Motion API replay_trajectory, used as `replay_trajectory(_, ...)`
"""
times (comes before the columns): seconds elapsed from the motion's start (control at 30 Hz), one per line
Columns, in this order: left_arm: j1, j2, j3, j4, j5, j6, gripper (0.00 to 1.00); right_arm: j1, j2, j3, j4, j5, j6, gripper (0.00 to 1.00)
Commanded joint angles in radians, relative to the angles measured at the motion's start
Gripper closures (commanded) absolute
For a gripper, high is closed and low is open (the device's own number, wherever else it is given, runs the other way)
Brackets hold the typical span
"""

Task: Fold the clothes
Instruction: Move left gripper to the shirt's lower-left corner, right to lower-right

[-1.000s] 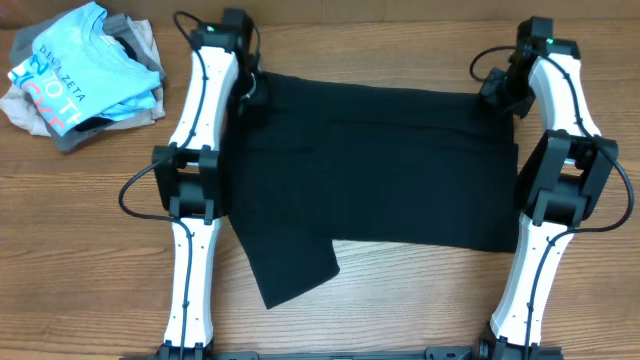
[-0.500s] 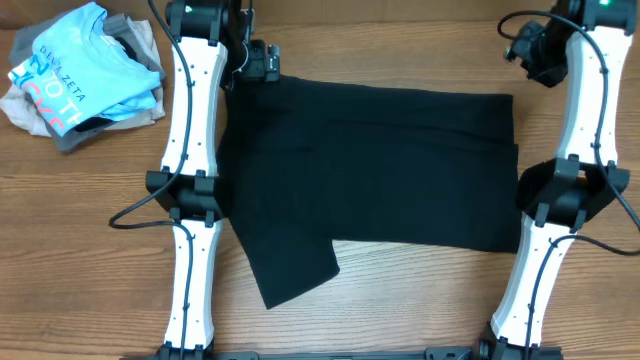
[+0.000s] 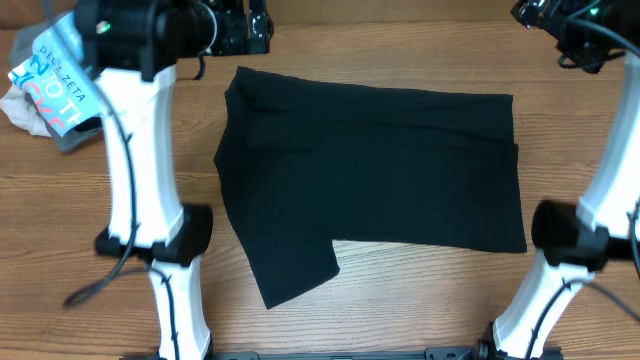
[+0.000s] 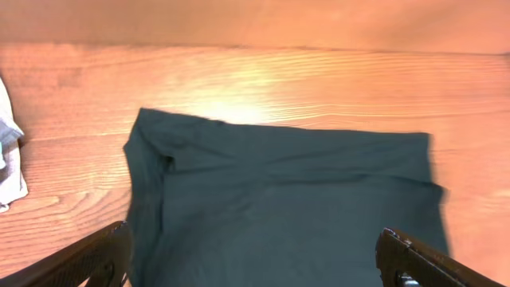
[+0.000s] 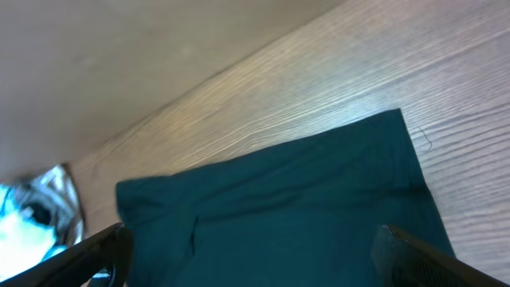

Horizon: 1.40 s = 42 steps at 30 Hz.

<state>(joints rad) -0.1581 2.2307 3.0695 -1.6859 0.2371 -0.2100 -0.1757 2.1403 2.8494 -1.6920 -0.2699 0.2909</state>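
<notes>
Pincers (image 4: 253,241) (image 5: 251,239) higher now, clothes (image 3: 370,180) beneath

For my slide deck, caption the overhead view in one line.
Partly folded black shirt lying flat on a wooden table, with a pile of other clothes at one corner.

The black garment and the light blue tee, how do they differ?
The black garment is plain; the light blue tee has lettering. The black garment lies spread out in the middle; the tee sits bunched on a pile at the far left. Both are soft clothing.
</notes>
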Motion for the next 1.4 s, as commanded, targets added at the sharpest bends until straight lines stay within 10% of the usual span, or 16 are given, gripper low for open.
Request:
replay_trajectory(0.0,-0.055,-0.136,-0.15,-0.004,-0.029,0.003,0.0,0.027,-0.208,-0.141,-0.002,0.071,-0.034,0.0)
replay_trajectory(0.3,-0.13,-0.522,-0.839,-0.003,-0.476,-0.308,0.0,0.03,-0.551,-0.726,0.018,0.172,0.023,0.0)
replay_trajectory(0.87,-0.162,-0.723,-1.799,0.322,-0.143,-0.406,0.0,-0.035,-0.856,-1.575,0.372,0.177,0.209,0.0)
replay_trajectory(1.37,-0.341,-0.73,-2.242,0.661,-0.026,-0.548,0.07,-0.112,-0.855,-1.667,0.55,0.157,0.212,0.0)
